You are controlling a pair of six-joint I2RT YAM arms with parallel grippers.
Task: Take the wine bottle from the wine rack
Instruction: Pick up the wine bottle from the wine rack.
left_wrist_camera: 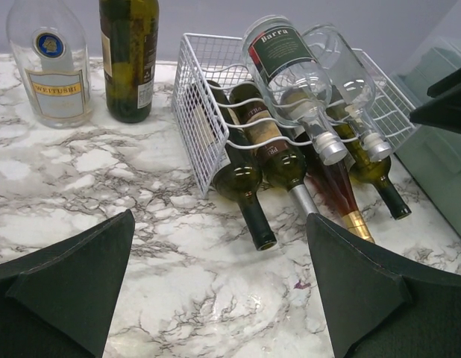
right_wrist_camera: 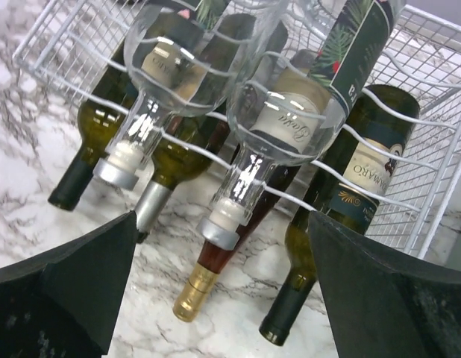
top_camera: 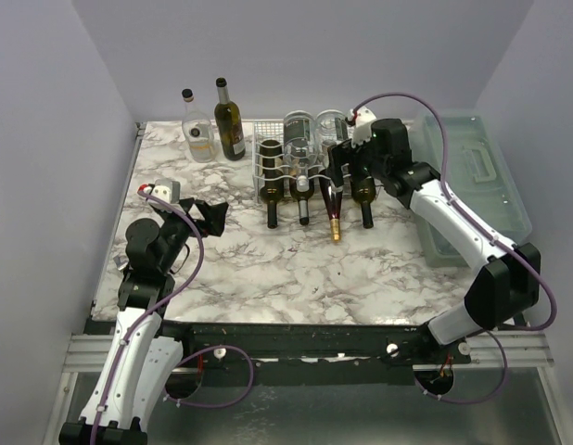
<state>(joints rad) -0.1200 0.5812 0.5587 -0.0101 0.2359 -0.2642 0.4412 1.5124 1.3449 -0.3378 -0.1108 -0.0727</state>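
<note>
The white wire wine rack (top_camera: pixel 261 153) stands at the back middle of the marble table, its bottle necks pointing toward the arms. Its lower tier holds several wine bottles, one of them amber with a gold cap (right_wrist_camera: pixel 195 289) and one green with a dark cap (right_wrist_camera: pixel 290 317). Two clear bottles (right_wrist_camera: pixel 238 201) lie on the upper tier. My right gripper (top_camera: pixel 350 181) hangs open just in front of the rack's right half. In its wrist view the clear neck and the gold-capped neck lie between its fingers (right_wrist_camera: pixel 74 291), untouched. My left gripper (top_camera: pixel 210 215) is open and empty, left of the rack.
A clear bottle (top_camera: pixel 197 130) and a dark green bottle (top_camera: pixel 229 120) stand upright at the back, left of the rack. A translucent green-grey plastic box with a handle (top_camera: pixel 472 176) sits along the right edge. Walls enclose the table at the back and sides.
</note>
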